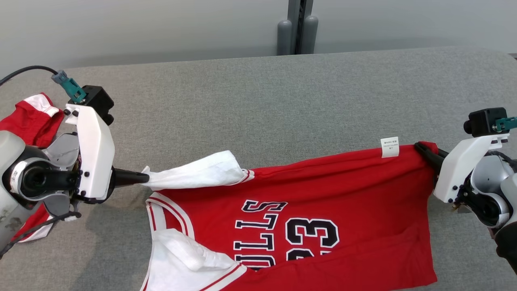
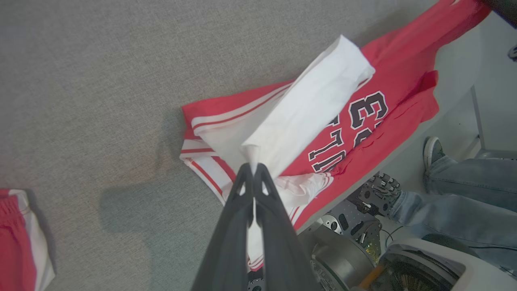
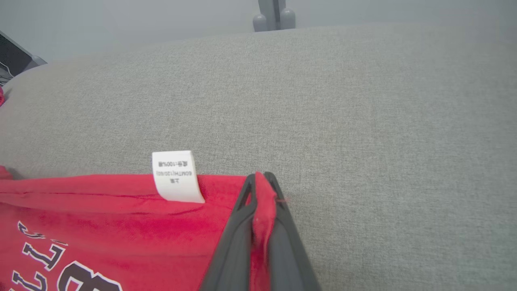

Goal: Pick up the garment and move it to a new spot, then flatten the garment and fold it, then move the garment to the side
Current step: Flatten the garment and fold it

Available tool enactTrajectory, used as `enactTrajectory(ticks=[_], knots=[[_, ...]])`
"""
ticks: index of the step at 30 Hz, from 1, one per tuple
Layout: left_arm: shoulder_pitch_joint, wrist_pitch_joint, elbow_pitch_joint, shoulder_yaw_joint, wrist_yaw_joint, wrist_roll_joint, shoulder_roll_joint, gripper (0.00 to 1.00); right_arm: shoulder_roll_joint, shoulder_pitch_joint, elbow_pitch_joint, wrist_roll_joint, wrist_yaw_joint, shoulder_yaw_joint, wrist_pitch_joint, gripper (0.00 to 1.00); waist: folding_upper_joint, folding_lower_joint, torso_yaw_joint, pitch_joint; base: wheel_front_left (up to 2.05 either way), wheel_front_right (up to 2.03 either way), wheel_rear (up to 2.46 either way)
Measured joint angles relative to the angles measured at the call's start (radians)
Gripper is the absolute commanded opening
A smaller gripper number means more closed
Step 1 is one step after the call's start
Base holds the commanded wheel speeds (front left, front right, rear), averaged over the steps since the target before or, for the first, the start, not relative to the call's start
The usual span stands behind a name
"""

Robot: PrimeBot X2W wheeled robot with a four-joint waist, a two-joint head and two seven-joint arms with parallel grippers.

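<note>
Pinched flat between the two long dark fingers of my left gripper (image 2: 253,169) is the tip of a white sleeve, so that hand is closed hard on cloth with no gap showing. The sleeve belongs to the red jersey (image 1: 343,194) with white trim and black-and-white lettering, which lies on the grey fabric-covered surface (image 1: 282,101) in the space between my two hands. My right gripper (image 3: 260,180) is likewise pressed together, with a fold of the red hem corner squeezed between its fingers, just beyond a small white care label (image 3: 176,176) that sticks up from the edge to the left of that hand. The jersey's long axis runs straight from my left fingertips to my right ones, neck end at the left hand, hem end at the right, and the far edge is drawn fairly straight between the two grips. The rest trails back from both hands toward my body, rumpled at the armhole, and seems to reach the near edge of the surface. Neither arm is nearer; each holds one end. I judge the coming move must be shared: both hands travelling together. Behind my left hand lies a second red-and-white garment (image 1: 32,121), well apart.
</note>
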Motion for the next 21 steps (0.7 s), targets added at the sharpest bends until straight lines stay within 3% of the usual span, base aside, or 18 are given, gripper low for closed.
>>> enactTrajectory(ticks=[9, 21], knots=[[0.043, 0.069, -0.106, -0.022, 0.047, -0.027, 0.062, 0.00, -0.045, -0.020, 0.030, 0.059, 0.000, 0.123, -0.058, 0.00, -0.0001, -0.0001, 0.019, 0.003, 0.00, 0.00, 0.00], [0.066, 0.149, -0.198, -0.056, 0.095, -0.052, 0.096, 0.00, -0.145, -0.044, -0.079, 0.211, 0.001, 0.293, 0.067, 0.00, -0.0001, -0.0001, 0.013, -0.008, 0.00, 0.00, 0.00]])
